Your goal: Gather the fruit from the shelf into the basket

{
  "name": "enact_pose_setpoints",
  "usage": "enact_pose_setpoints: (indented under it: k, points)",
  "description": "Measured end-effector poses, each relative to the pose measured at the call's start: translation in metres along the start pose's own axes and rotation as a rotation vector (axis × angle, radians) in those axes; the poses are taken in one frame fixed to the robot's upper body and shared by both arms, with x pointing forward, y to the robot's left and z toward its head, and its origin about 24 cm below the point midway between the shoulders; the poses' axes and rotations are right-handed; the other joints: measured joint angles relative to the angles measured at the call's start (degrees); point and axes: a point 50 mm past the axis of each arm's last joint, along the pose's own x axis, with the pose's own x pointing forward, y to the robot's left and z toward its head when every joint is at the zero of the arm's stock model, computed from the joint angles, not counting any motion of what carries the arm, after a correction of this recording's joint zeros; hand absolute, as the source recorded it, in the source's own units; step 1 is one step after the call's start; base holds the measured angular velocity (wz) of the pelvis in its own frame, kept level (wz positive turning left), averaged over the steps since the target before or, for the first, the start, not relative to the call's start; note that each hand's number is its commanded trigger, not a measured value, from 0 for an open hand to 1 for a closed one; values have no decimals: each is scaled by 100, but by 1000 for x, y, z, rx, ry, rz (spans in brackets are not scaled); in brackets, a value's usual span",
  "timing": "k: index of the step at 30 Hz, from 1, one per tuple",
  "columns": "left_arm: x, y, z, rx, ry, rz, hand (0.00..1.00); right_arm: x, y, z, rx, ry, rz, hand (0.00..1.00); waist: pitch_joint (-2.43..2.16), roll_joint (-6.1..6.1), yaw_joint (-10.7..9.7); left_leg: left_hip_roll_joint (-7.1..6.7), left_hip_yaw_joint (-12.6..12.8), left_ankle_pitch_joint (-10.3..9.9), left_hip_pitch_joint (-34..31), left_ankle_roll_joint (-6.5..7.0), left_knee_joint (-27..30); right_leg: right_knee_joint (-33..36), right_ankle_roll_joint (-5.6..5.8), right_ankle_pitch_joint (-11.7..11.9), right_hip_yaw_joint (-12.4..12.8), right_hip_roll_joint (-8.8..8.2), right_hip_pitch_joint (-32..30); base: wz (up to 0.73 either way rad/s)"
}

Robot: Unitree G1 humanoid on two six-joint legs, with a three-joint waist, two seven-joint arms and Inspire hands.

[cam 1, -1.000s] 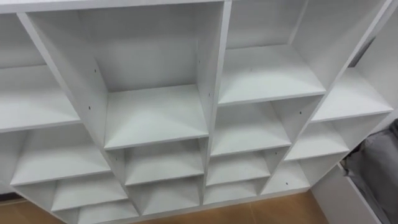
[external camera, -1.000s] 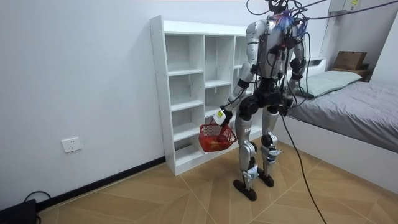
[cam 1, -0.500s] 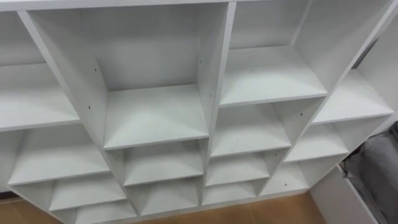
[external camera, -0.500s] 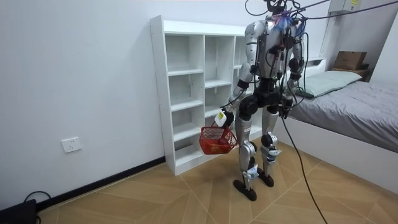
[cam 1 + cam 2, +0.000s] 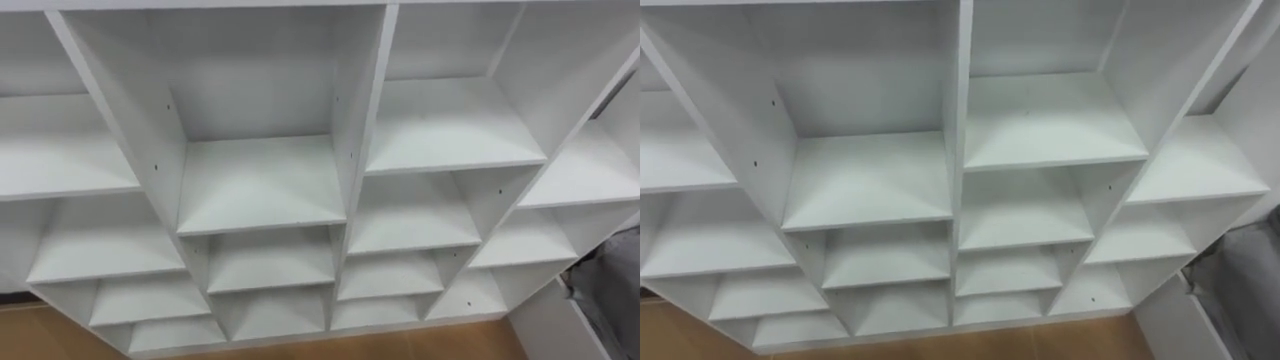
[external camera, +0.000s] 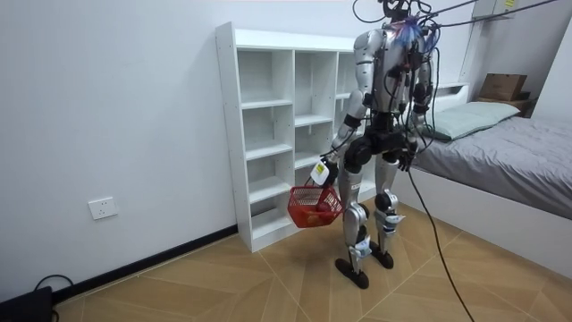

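The white closet (image 5: 352, 130) stands right before me, a grid of open compartments whose boards look bare white. In the room view I stand facing the closet (image 6: 268, 134), close to its lower shelves. My left hand (image 6: 322, 171) hangs at thigh height, curled on the handle of a red wire basket (image 6: 315, 207). Something orange lies in the basket's bottom. My right hand (image 6: 404, 164) hangs by my hip on the room view's right, too small to read.
A bed (image 6: 505, 156) with grey bedding stands on the room view's right, and its corner (image 5: 612, 290) shows at the lower right of the left eye view. A cardboard box (image 6: 502, 87) sits behind the bed. Wooden floor lies around me.
The eye view has shifted, so the closet sits further right in the picture. The basket has swung slightly lower and toward my leg.
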Motion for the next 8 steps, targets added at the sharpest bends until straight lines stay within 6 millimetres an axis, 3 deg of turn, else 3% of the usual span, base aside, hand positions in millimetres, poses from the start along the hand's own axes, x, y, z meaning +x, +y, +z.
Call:
enact_pose_setpoints:
  k: [8]
  points:
    - [-2,2,-12,22,66,3,100,0,0,-2,4,18,10,0,-5,9,0,-30,-133,-12,-7,16,50,-4,16,-26,-108,-4,88,8]
